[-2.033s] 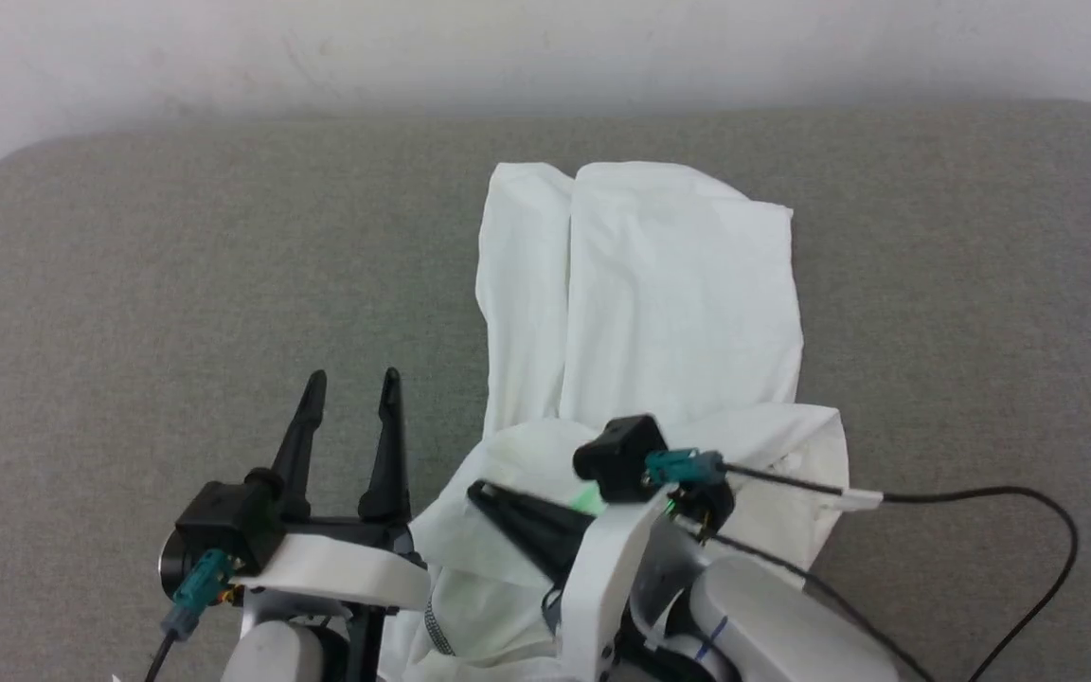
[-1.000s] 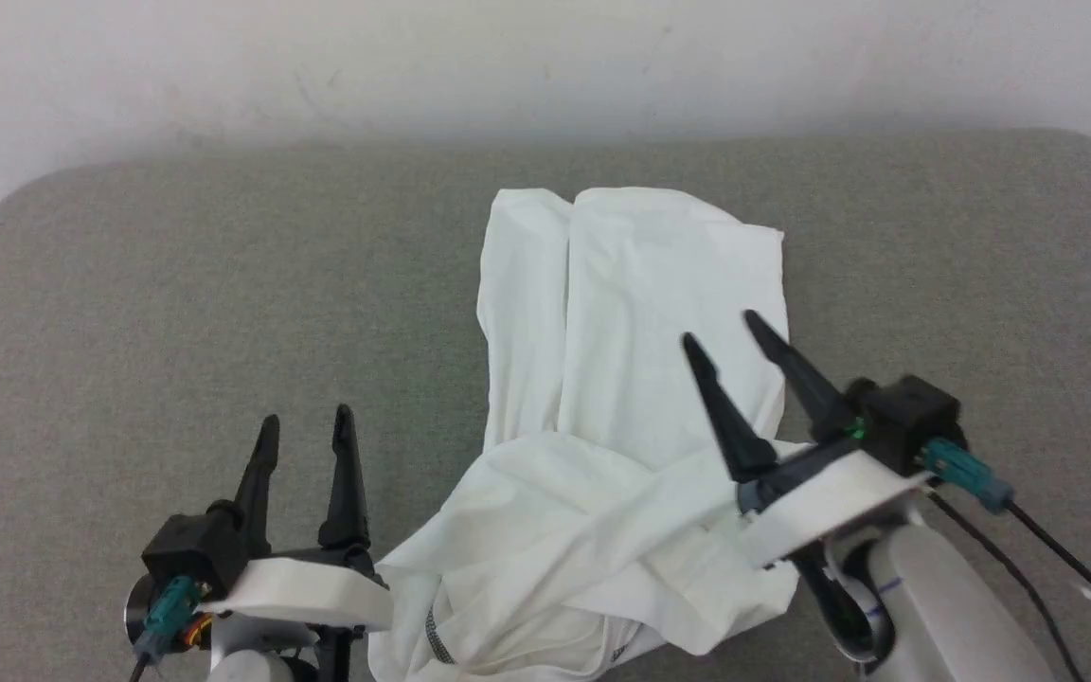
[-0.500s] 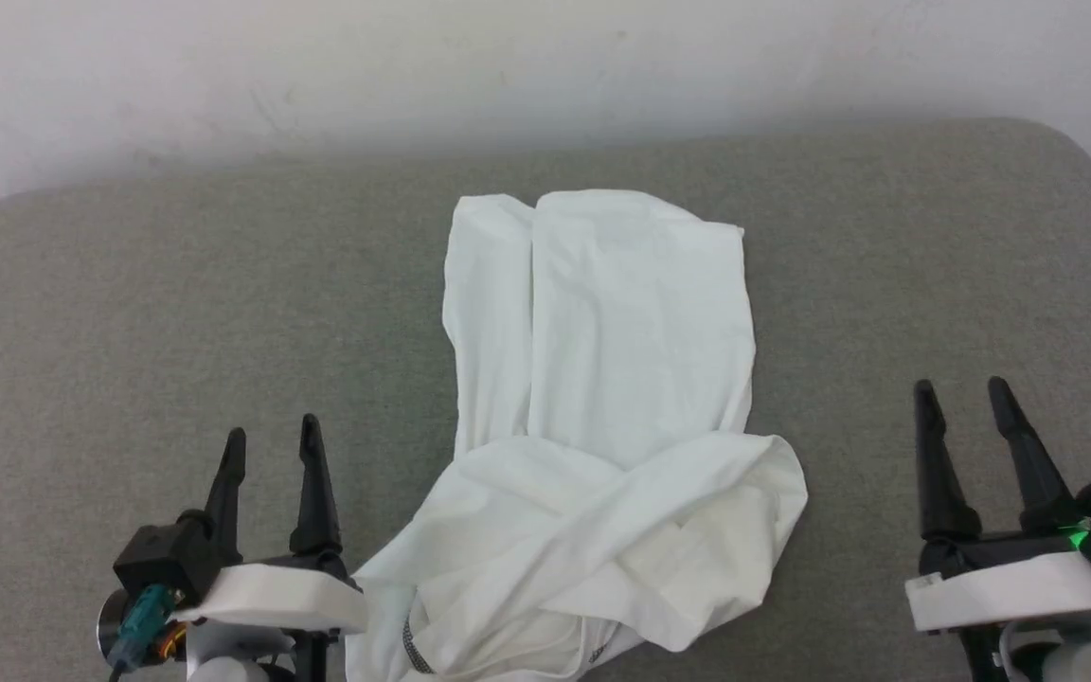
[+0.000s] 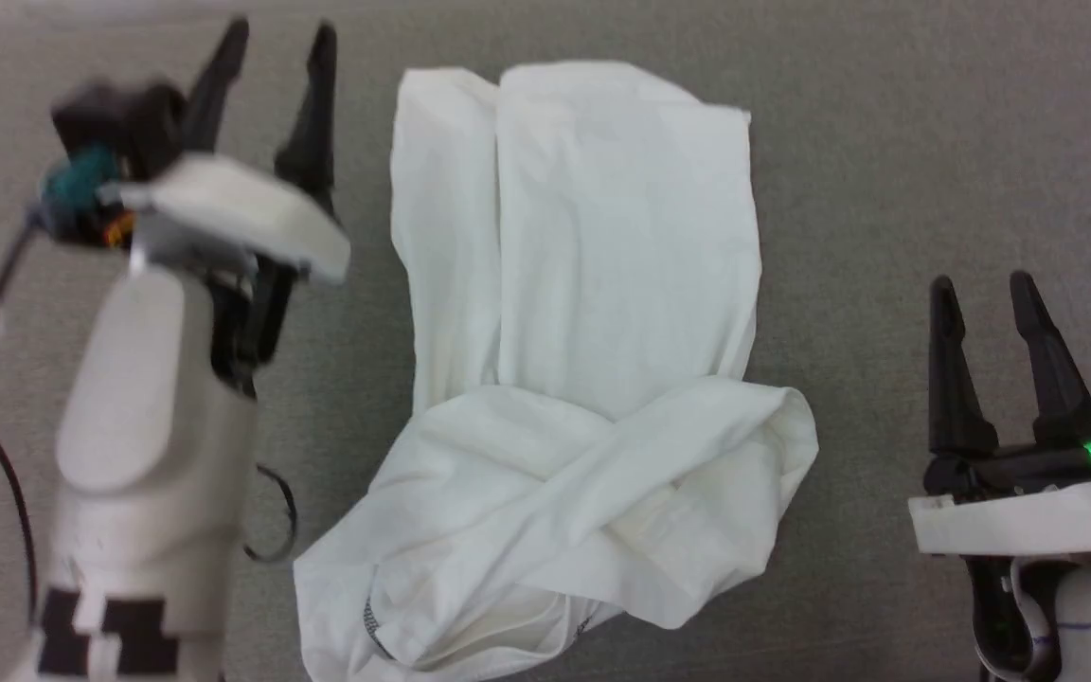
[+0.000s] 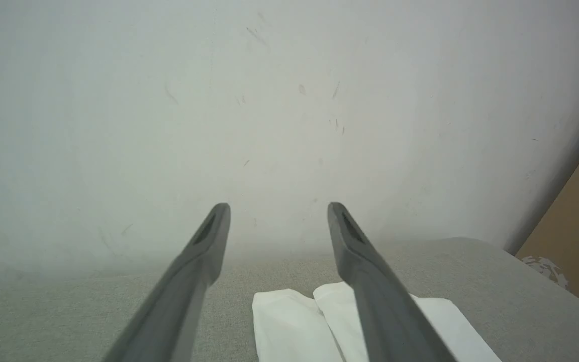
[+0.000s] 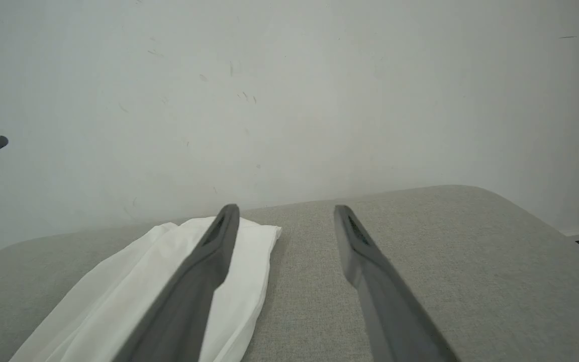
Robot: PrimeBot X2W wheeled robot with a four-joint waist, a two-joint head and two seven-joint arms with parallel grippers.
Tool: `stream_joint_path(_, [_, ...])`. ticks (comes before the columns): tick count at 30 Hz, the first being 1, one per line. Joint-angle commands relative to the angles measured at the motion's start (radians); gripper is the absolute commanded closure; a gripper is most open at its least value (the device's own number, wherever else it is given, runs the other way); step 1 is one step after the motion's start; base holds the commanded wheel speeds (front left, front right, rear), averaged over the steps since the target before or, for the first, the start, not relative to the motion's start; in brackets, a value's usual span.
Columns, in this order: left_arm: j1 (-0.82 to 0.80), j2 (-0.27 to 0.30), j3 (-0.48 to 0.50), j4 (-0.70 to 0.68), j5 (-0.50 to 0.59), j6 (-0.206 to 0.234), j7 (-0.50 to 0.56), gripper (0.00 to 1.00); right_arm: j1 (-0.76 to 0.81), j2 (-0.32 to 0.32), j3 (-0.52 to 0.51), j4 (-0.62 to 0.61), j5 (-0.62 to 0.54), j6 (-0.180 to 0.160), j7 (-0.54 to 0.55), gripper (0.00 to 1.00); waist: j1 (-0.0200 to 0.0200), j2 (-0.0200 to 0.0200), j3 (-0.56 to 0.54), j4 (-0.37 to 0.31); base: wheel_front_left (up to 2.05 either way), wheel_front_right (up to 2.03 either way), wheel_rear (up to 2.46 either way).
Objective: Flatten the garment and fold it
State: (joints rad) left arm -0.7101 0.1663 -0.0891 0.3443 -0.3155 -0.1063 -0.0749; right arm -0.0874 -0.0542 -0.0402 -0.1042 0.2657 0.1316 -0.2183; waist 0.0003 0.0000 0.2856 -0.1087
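Note:
The white garment (image 4: 583, 313) lies on the grey padded table (image 4: 934, 142), its far half folded into a long narrow panel and its near end bunched in loose folds with a dark stitched seam (image 4: 370, 625) showing. My left gripper (image 4: 280, 38) hangs open above the table just left of the garment's far end, holding nothing. Open and empty too, my right gripper (image 4: 981, 284) stands well to the right of the bunched end. The garment's far corner (image 5: 294, 322) shows between the left fingers (image 5: 204, 246); in the right wrist view the garment (image 6: 169, 271) lies left of the fingers (image 6: 355, 241).
A pale scuffed wall (image 5: 269, 100) rises behind the table's far rounded edge. A brown cardboard-like surface (image 5: 576, 231) stands at the far right. Bare grey padding (image 6: 420, 241) stretches to the right of the garment.
The head camera has tilted down, so the wall has left its view. My left arm has risen and reached forward beside the garment's far end. The right gripper has moved off the garment to the right.

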Motion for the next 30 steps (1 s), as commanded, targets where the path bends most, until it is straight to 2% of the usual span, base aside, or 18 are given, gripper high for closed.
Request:
stream_joint_path(1, [-0.072,0.02,-0.012,0.039,-0.015,-0.011,0.031,0.0,-0.022,0.003,0.01,-0.002,0.01,-0.001,-0.008,0.0,-0.0003,0.0,0.121,-0.065,0.0,0.0,0.0])
stream_joint_path(7, [-0.352,0.091,-0.089,0.237,-0.082,-0.023,0.21,0.0,-0.079,0.004,0.061,0.014,0.041,-0.001,-0.026,0.0,-0.0003,0.0,0.209,-0.135,0.0,0.0,0.0])
stream_joint_path(8, [-0.352,0.091,-0.089,0.237,-0.082,-0.023,0.21,0.0,-0.079,0.004,0.061,0.014,0.041,-0.001,-0.026,0.0,-0.0003,0.0,0.209,-0.135,0.0,0.0,0.0])
stream_joint_path(14, [-0.512,0.154,-0.189,0.382,-0.185,-0.024,0.438,0.0,-0.127,0.004,0.11,0.021,0.063,-0.001,-0.04,0.0,-0.0003,0.0,0.282,-0.211,0.0,0.0,0.0])
stream_joint_path(18, [-0.566,0.203,-0.241,0.461,-0.209,-0.024,0.571,0.0,-0.146,0.004,0.136,0.027,0.086,-0.001,-0.043,0.0,-0.0003,0.0,0.324,-0.253,0.0,0.0,0.0])
stream_joint_path(23, [-0.599,0.266,-0.286,0.561,-0.179,-0.022,0.705,0.0,-0.16,0.004,0.15,0.016,0.116,-0.001,-0.043,0.0,-0.0003,0.0,0.362,-0.294,0.0,0.0,0.0])
stream_joint_path(27, [-0.6,0.278,-0.311,0.616,-0.177,-0.022,0.808,0.0,-0.156,0.004,0.151,0.021,0.131,-0.001,-0.043,0.0,-0.0003,0.0,0.375,-0.307,0.0,0.0,0.0])
stream_joint_path(29, [-0.589,0.267,-0.324,0.649,-0.192,-0.023,0.903,0.0,-0.154,0.004,0.146,0.026,0.134,-0.001,-0.043,0.0,-0.0003,0.0,0.376,-0.306,0.0,0.0,0.0])
stream_joint_path(30, [-0.585,0.262,-0.335,0.659,-0.194,-0.023,0.951,0.6,-0.154,0.004,0.142,0.028,0.134,-0.001,-0.043,0.0,-0.0003,0.0,0.376,-0.305,0.0,0.0,0.0])
